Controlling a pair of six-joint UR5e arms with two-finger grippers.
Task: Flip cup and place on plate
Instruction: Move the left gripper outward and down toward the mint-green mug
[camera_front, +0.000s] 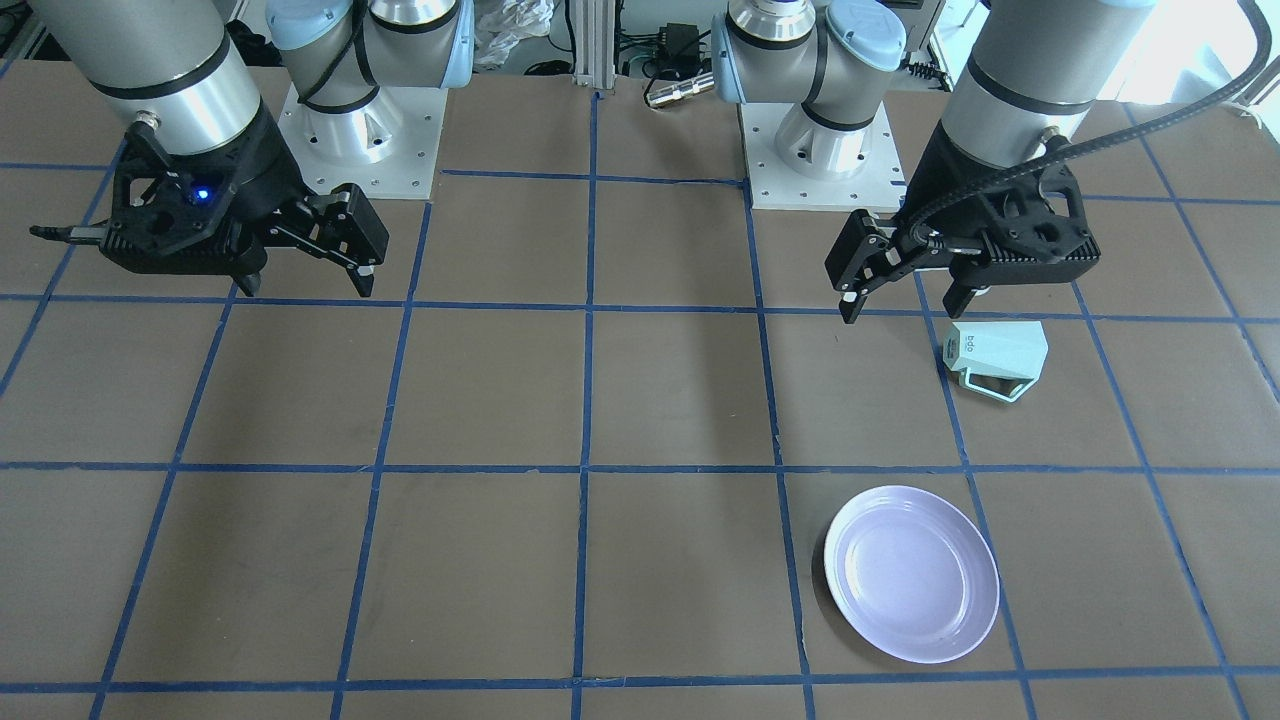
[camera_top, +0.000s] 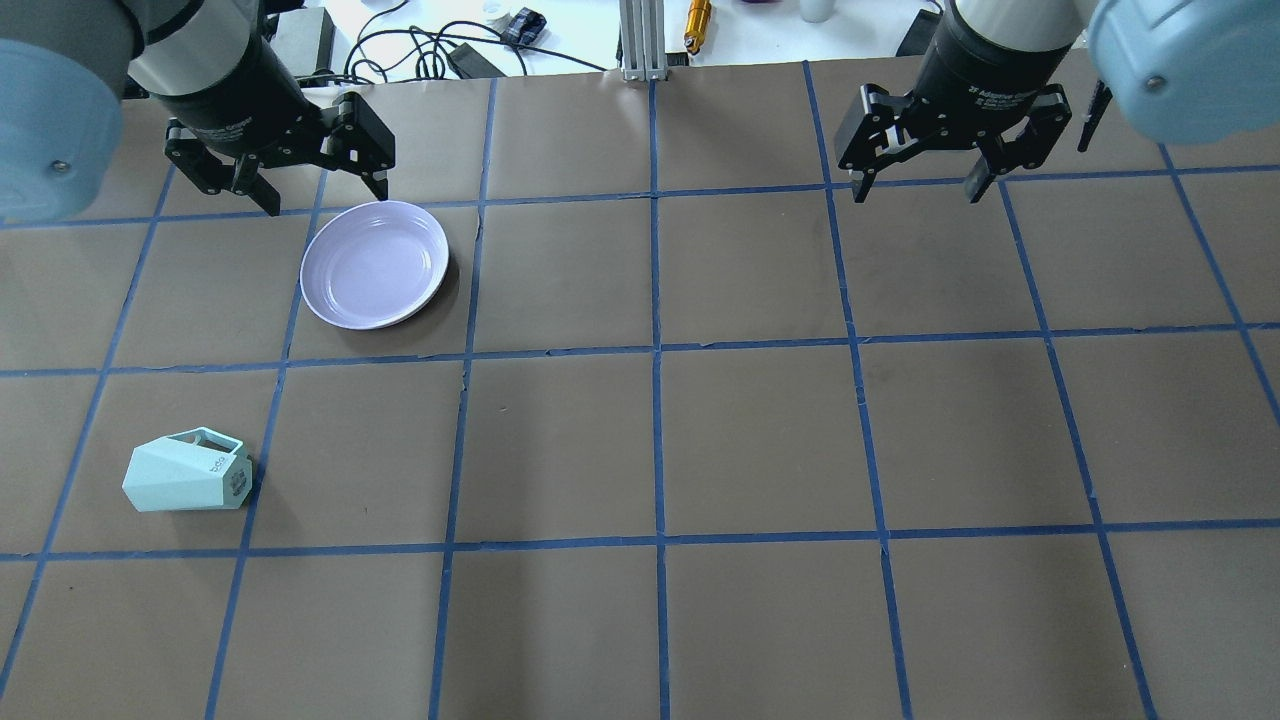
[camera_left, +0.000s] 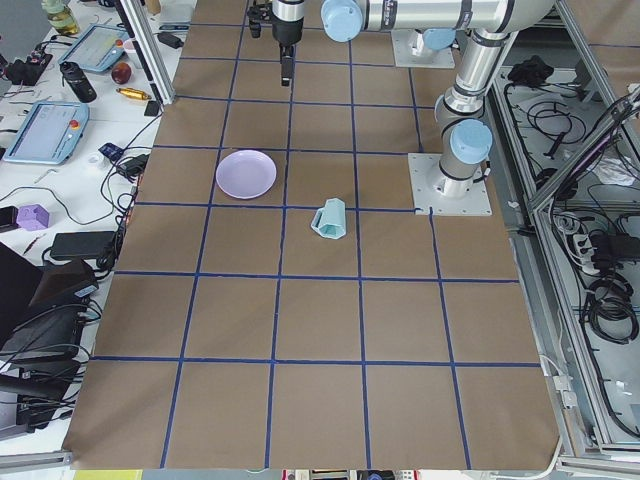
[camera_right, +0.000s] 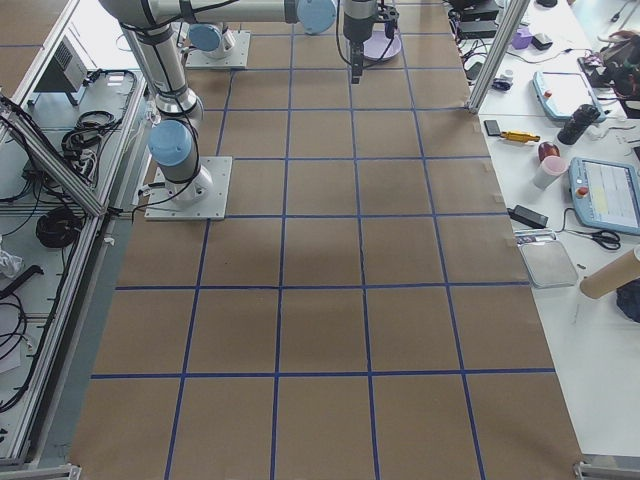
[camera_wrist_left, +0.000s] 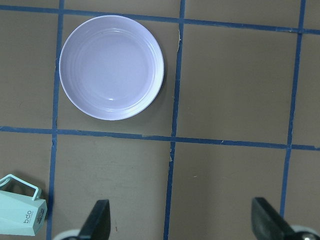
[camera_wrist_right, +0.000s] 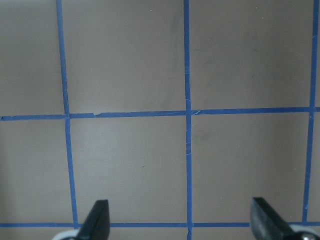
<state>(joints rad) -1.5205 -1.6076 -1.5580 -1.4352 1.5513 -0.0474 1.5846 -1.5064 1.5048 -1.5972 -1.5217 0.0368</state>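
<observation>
Mint-green cup (camera_top: 188, 472) laid on its side on the counter (camera_top: 750, 430), well apart from the lavender plate (camera_top: 375, 264).
Brown paper gridded with blue tape is spread over the counter; the left gripper (camera_top: 325, 195) and right gripper (camera_top: 918, 190) are held above it, fingers spread wide, nothing grasped.

Left claw (camera_front: 905, 300) and right claw (camera_front: 305, 285) hover, jaws apart
</observation>
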